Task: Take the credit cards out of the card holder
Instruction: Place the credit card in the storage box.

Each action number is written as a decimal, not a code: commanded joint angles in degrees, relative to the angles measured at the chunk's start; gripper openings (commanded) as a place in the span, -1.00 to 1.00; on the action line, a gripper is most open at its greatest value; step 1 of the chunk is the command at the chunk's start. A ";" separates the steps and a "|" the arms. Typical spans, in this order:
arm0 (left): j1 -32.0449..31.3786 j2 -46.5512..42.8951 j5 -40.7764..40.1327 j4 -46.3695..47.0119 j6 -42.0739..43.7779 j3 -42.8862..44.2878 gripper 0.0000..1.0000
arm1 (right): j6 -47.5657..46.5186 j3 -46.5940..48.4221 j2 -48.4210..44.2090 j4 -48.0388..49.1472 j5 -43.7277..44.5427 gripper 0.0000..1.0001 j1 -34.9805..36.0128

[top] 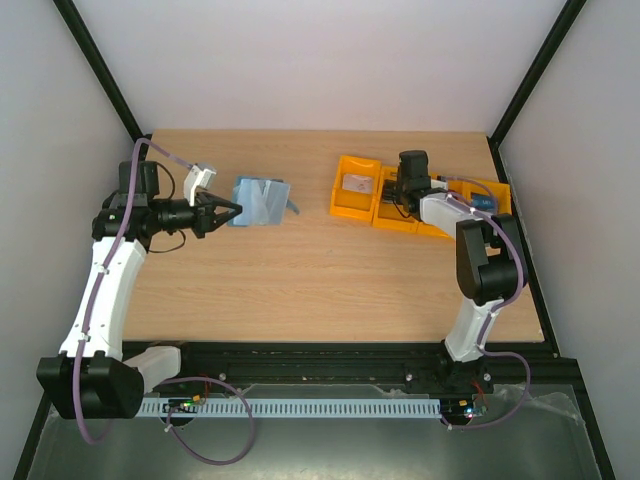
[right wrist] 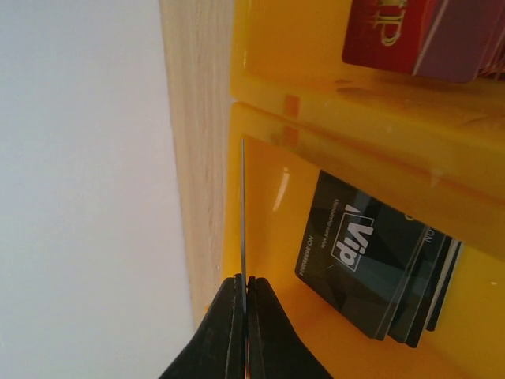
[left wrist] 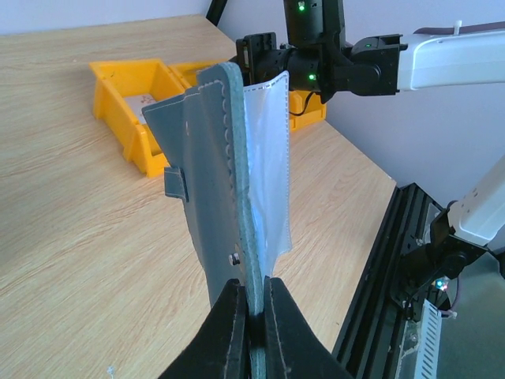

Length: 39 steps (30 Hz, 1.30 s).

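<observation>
The left gripper (top: pixel 234 211) sits at the left of the table (top: pixel 300 280), pointing right. Its 2 fingers are pinched tight on one edge of the wallet (top: pixel 259 202). In the left wrist view the wallet (left wrist: pixel 207 189) stands out from the fingertips (left wrist: pixel 233 304) spread open, its grey-blue stitched outer side to the left with a small tab and a snap stud. A pale clear sleeve (left wrist: pixel 267 170) fans out on the right. No card shows in the wallet from here. It is held clear of the table.

The right gripper (top: pixel 399 193) is at the far right of the table, over a row of orange bins (top: pixel 352 205). The wallet is well to the left of them. In the right wrist view the fingers (right wrist: pixel 233 316) are clamped on 1 thin card (right wrist: pixel 243 205), seen edge-on, so its colour cannot be told. The card stands inside a bin (right wrist: pixel 355 130), close to its outer wall. Beside it in the same bin lies a stack of black cards (right wrist: pixel 359 253), the top one printed "Vip". In the next bin, past the dividing wall, lies a red card (right wrist: pixel 410 31). In the top view the leftmost bin holds a pale grey card (top: pixel 357 183)
</observation>
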 commanded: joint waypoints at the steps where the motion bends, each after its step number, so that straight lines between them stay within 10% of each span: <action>1: -0.27 -1.37 0.55 -0.17 1.20 -0.59 -0.95 | 2.30 1.58 1.54 -3.68 2.28 -0.97 0.21; 21: -0.27 -1.21 0.24 -0.27 1.31 -0.67 -0.95 | 1.81 7.39 9.22 -4.67 1.88 -0.91 -0.58; 29: -0.35 -1.19 0.29 -0.40 1.35 -0.85 -0.95 | 1.14 6.83 7.93 -3.70 1.36 -0.51 -0.93; 39: -0.36 -1.20 0.33 -0.27 1.40 -0.95 -0.95 | -0.74 6.44 3.44 -2.69 0.04 0.61 -1.13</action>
